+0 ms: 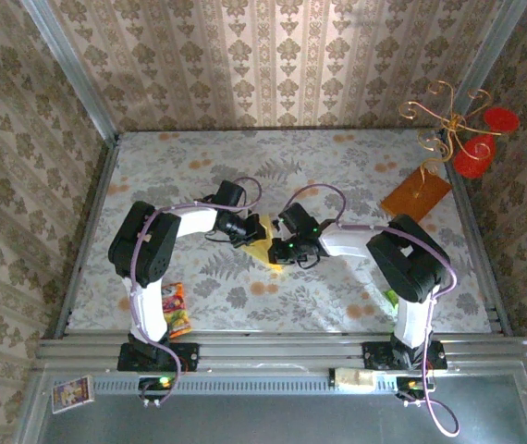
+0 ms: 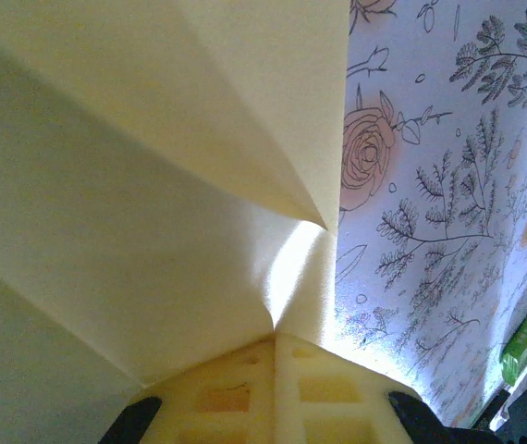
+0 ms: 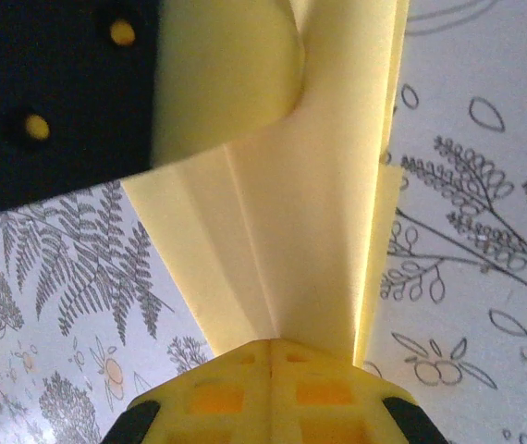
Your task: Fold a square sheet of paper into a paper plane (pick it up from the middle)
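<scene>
2 bent arms meet; left gripper (image 1: 254,235), right gripper (image 1: 281,252) pinch paper plane (image 1: 265,253).

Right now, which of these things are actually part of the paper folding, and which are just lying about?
In the job: yellow paper, partly folded; left gripper and right gripper, both shut on it.
Lying about: orange-brown board; wire ornament with red discs; colourful packet; green packet; small card.

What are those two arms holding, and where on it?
The folded paper: left end effector pinches its left side, right end effector its right side.
</scene>
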